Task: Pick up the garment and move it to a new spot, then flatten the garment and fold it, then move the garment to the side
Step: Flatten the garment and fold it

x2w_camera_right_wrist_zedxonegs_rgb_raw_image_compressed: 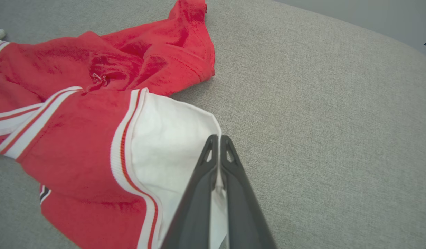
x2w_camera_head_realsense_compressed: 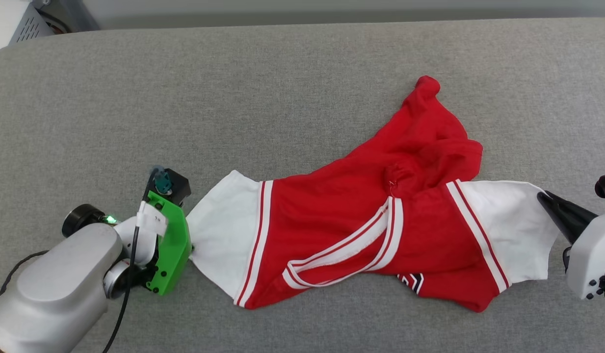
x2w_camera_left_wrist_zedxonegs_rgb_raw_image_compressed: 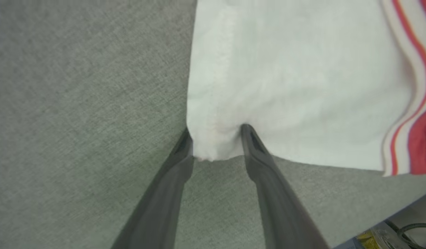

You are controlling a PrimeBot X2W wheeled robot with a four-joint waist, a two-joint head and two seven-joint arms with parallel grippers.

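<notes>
Jaws of left gripper [x2w_camera_left_wrist_zedxonegs_rgb_raw_image_compressed: 217, 130] stand apart around one white sleeve corner of the red jersey T-shirt [x2w_camera_head_realsense_compressed: 331, 215] with striped trim; right gripper [x2w_camera_right_wrist_zedxonegs_rgb_raw_image_compressed: 218, 138] is clamped on the opposite sleeve. T-shirt lies crumpled between them on grey woven surface [x2w_camera_head_realsense_compressed: 282, 98]. Advice: close fully, then lift both ends evenly.

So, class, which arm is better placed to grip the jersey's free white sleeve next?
Left. The left gripper straddles the free white sleeve at its corner, jaws apart, so it likely only needs to close. The right gripper is shut on the other sleeve.
</notes>
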